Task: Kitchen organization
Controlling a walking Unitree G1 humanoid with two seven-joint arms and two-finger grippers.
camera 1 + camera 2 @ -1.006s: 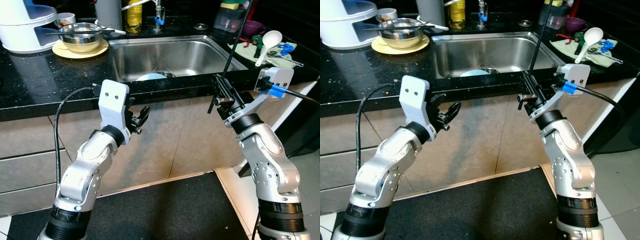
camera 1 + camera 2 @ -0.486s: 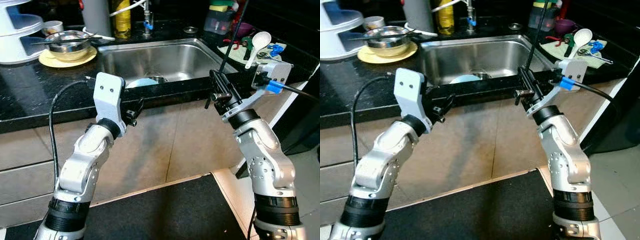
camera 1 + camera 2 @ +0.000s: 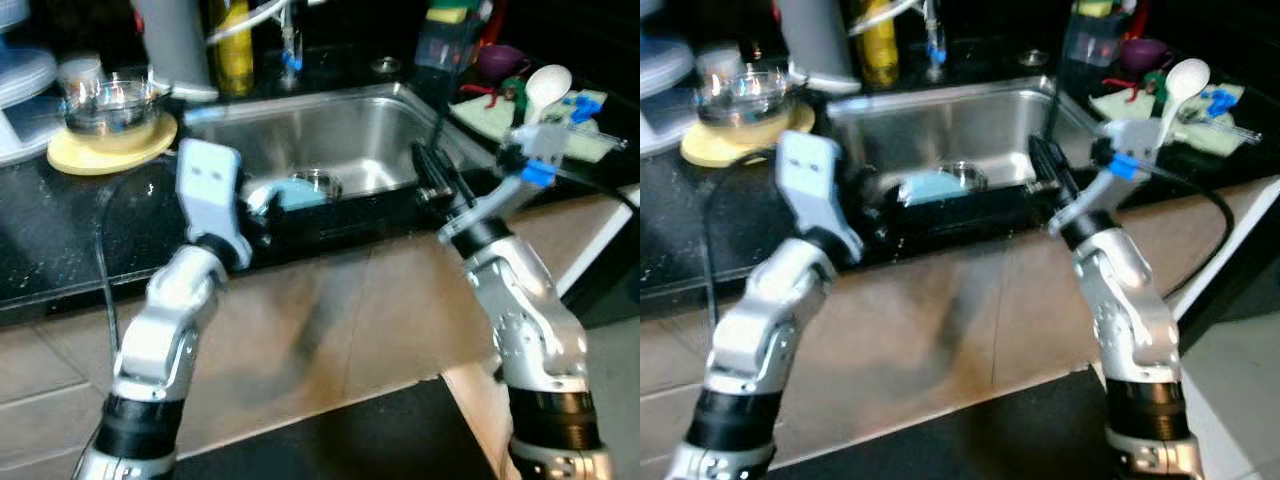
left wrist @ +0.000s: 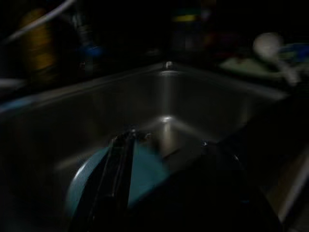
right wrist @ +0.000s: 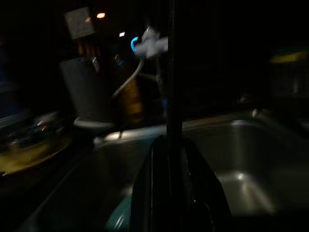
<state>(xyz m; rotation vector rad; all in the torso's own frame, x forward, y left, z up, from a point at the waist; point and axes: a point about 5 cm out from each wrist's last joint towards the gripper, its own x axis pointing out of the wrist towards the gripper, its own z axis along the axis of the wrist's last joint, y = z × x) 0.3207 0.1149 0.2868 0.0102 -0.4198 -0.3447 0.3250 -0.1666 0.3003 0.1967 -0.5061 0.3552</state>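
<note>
Left eye view: the whole picture has slid and blurred against half a second ago, so the camera has moved closer to the black counter (image 3: 60,230). The left gripper (image 3: 255,205) now sits over the near rim of the steel sink (image 3: 340,130), where earlier it hung just in front of the counter edge; whether its fingers are apart cannot be told. The right gripper (image 3: 430,165) is at the sink's right front corner, fingers closed on a thin dark rod (image 3: 437,95) that rises from it. A blue plate (image 3: 300,190) lies in the basin near the drain.

Right eye view: a metal bowl (image 3: 740,95) on a yellow plate (image 3: 710,145) stands on the counter left of the sink, a white spoon (image 3: 1180,85) to the right.

Left wrist view: dark; one black finger (image 4: 113,179) crosses the blue plate, with open basin beyond.

Right wrist view: the rod stands upright between the closed fingers (image 5: 159,188), facing the tap (image 5: 149,46).
</note>
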